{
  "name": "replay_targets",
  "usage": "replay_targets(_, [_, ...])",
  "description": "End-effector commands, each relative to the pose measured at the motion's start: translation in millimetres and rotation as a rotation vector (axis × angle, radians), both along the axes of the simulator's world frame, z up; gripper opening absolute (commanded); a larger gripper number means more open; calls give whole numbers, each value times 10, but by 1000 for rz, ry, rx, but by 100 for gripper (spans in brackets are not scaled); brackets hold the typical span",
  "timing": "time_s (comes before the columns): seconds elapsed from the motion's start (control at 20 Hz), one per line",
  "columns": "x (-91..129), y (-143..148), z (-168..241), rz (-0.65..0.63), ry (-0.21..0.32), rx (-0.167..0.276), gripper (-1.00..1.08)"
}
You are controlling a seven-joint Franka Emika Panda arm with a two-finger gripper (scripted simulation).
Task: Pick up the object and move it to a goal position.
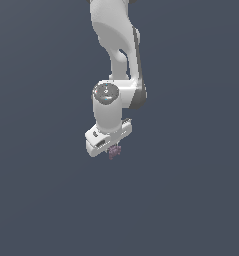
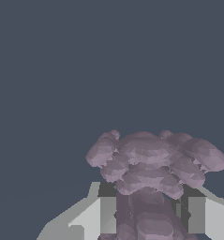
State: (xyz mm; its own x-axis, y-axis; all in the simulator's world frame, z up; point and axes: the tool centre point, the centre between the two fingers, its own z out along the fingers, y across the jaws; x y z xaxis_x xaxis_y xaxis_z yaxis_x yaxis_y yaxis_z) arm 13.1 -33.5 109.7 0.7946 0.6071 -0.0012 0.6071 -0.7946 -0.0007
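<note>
From the exterior view I see the white arm coming down from the top of the picture, its wrist pointed downward and the gripper at the lowest end. Just below the gripper's white body a small mauve-purple lump, the object, pokes out; only a bit of it shows there, the rest is hidden by the gripper. Everything behind it is a flat dark blue-grey, and I cannot tell from this view whether the lump rests on the table or hangs above it.

The wrist view gives me the better look. The object fills the lower right part of the picture, a knobbly cluster of rounded bumps. Its narrower lower part sits between the two fingers, one pale grey pad on each side, both pressed close against it. So I read the fingers as closed to a narrow gap with the lump clamped between them, its wider knobby head sticking out past the fingertips. The gripper shows no other thing touching it.
</note>
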Motion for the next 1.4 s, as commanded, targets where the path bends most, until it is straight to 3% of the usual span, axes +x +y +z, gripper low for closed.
replay_targets(0.0, [-74,-160,222,-1,-1,0,-100])
replay_targets(0.85, [-593,-1322,1859,0,-2,2,-100])
replay_targets(1.35, [-715,-1682,2344,-1,-2,1,-100])
